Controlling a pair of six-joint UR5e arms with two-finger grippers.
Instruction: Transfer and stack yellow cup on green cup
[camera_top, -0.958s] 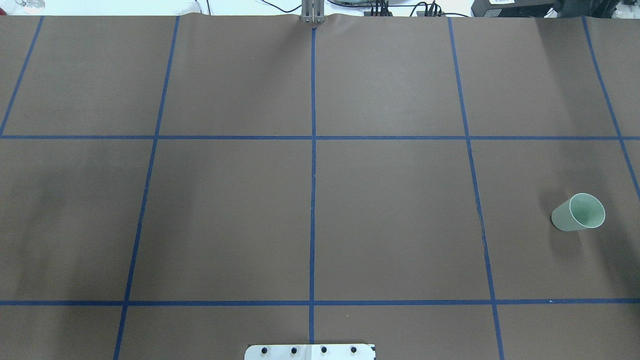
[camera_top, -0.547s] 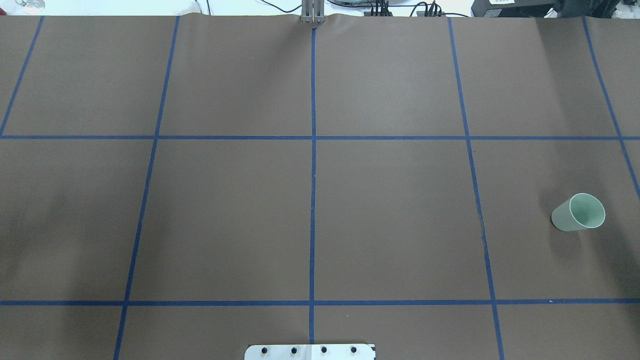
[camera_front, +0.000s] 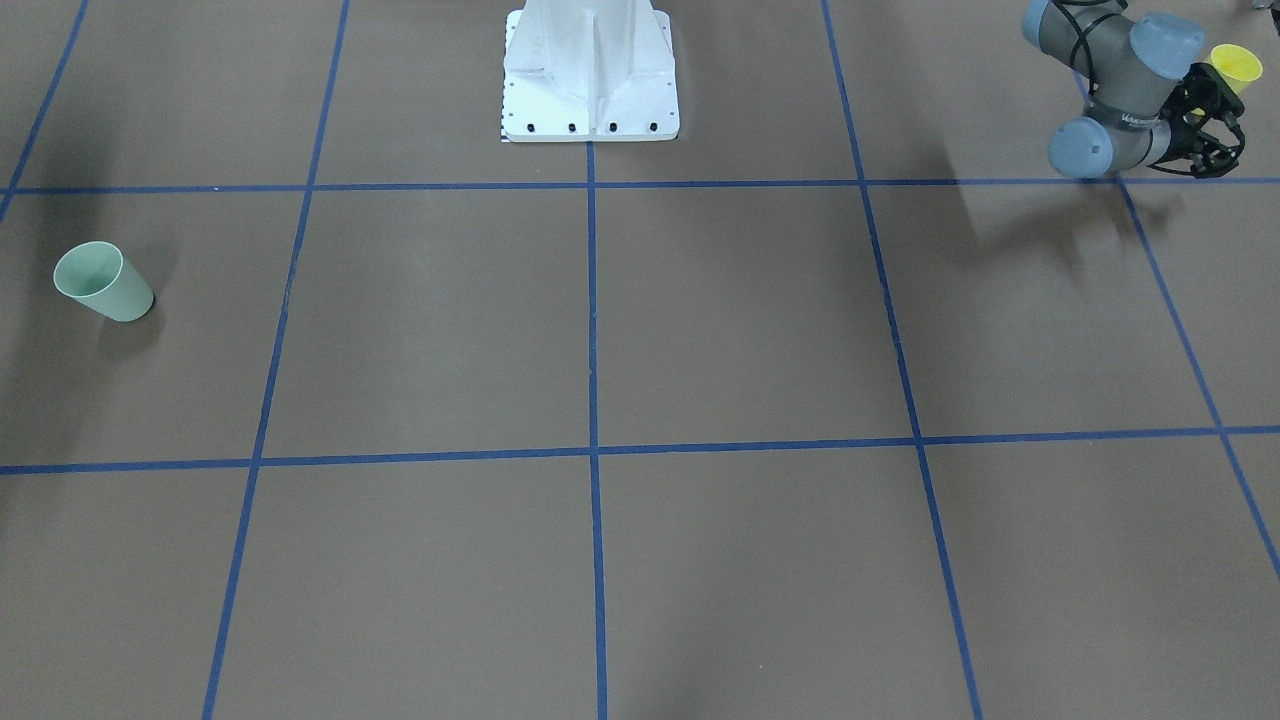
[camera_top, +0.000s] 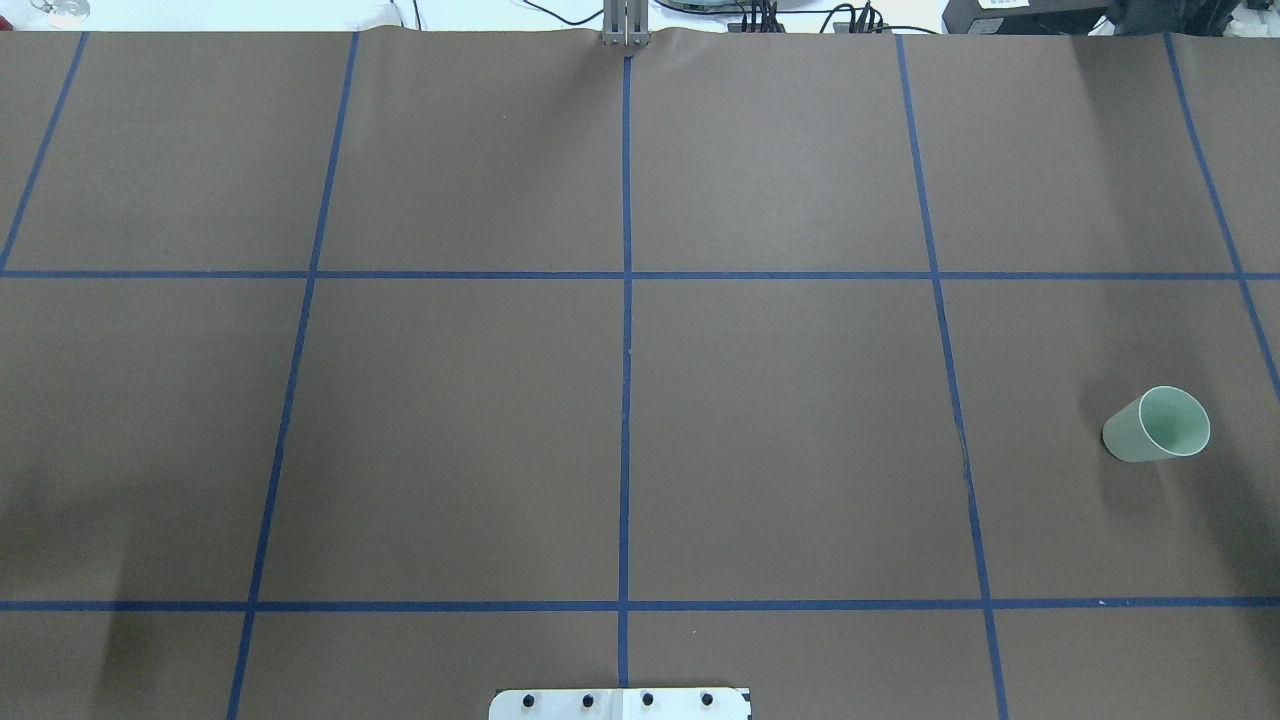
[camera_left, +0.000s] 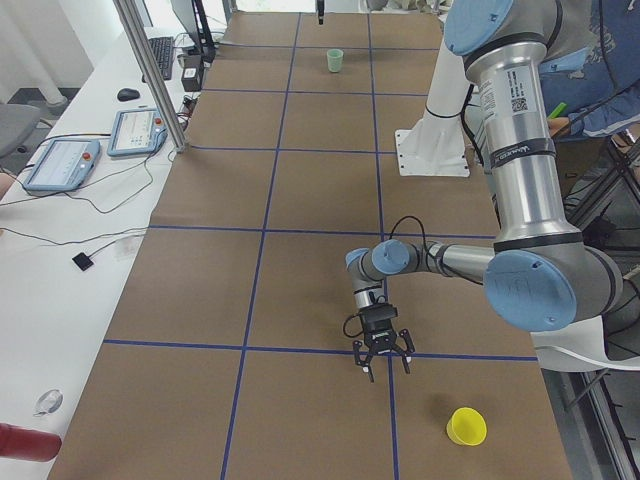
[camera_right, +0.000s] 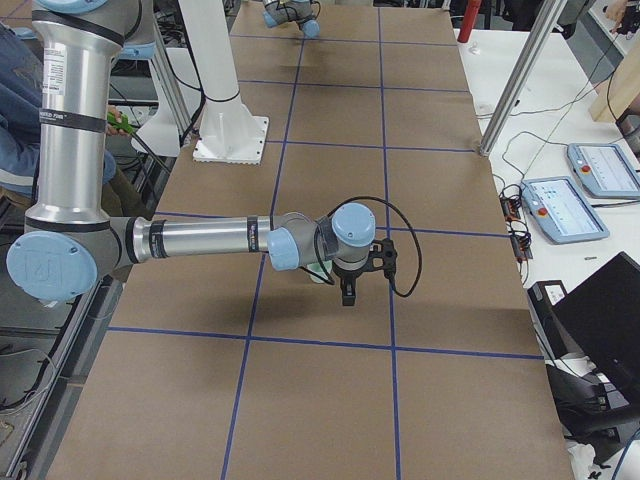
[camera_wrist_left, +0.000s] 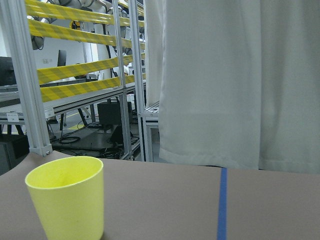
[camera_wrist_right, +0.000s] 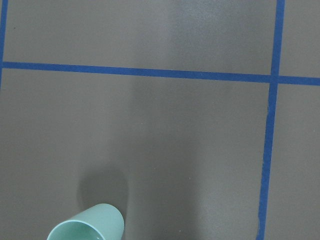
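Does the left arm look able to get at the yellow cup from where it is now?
Probably yes. The yellow cup stands upright close to the left end effector, apart from it. The left wrist view shows nothing between them, and the end effector's jaws look spread.

"Where was there room to pass?"
"Over the wide flat table (camera_top: 780, 440) between the 2 cups. The green cup (camera_top: 1155, 426) stood far on the right side, the yellow cup (camera_front: 1233, 63) far on the left, well apart."
"What stood in the way?"
"The white robot base (camera_front: 590, 85) at the robot's edge, and the left arm (camera_front: 1115, 95) just beside the yellow cup. Both cups stood mouth up."
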